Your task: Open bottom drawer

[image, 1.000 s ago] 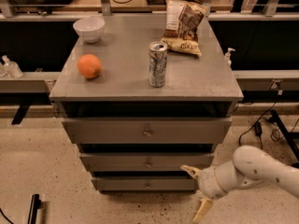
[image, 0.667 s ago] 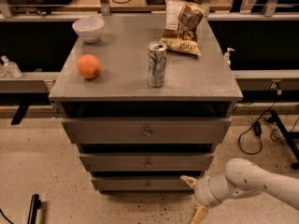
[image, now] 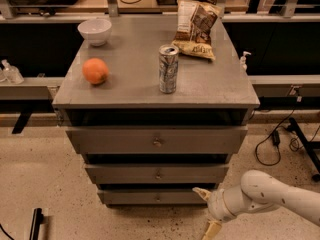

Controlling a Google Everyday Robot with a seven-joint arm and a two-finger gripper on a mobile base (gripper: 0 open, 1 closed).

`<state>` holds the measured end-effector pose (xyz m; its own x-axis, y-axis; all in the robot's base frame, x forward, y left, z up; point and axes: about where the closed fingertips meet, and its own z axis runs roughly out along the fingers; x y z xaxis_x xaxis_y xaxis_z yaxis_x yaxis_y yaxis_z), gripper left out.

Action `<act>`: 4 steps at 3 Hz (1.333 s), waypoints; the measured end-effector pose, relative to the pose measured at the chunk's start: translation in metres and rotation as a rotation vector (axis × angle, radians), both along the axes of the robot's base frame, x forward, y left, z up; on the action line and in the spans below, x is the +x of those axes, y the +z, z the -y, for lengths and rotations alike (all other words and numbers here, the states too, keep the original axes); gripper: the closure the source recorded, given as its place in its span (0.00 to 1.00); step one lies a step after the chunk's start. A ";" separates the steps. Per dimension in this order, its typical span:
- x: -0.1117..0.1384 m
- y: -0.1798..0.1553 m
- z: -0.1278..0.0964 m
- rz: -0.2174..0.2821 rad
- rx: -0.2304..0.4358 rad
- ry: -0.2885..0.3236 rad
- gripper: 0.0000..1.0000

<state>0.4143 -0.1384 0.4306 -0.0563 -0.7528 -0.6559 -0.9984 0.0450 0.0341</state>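
My gripper (image: 206, 210) hangs low at the cabinet's (image: 235, 91) bottom right corner, in front of the right end of the bottom drawer (image: 130, 197); its two fingers are spread wide apart, one above the other, and hold nothing. The upper fingertip (image: 200, 190) lies close to that drawer's right end, though I cannot tell whether it touches.

The bottom drawer is the slimmest front, lowest of the three, under the middle drawer (image: 120, 174) and the top drawer (image: 110, 141); it looks shut, flush with the carcass. Its small round knob (image: 158, 198) sits at the centre of the front, well to the left of my fingers.

To do this step well I judge that I should slide left along the front until the knob lies between my fingers, keeping at the height of the lowest front so I do not stray up to the middle drawer's knob (image: 158, 174); then close on the knob squarely, not on its edge, since so small a knob could slip out; then pull straight out, level with the floor, without twisting. A slanted pull might jam the drawer or rock the cabinet, and the can (image: 168, 69) near the top's front edge could tip; a slow, steady draw seems safest.
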 end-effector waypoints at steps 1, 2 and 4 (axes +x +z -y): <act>0.023 -0.041 0.005 0.060 0.071 -0.086 0.00; 0.051 -0.105 0.009 0.133 0.112 -0.147 0.00; 0.058 -0.128 0.009 0.127 0.077 -0.163 0.00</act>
<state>0.4722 -0.1471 0.3025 -0.0870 -0.6878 -0.7206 -0.9746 0.2086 -0.0814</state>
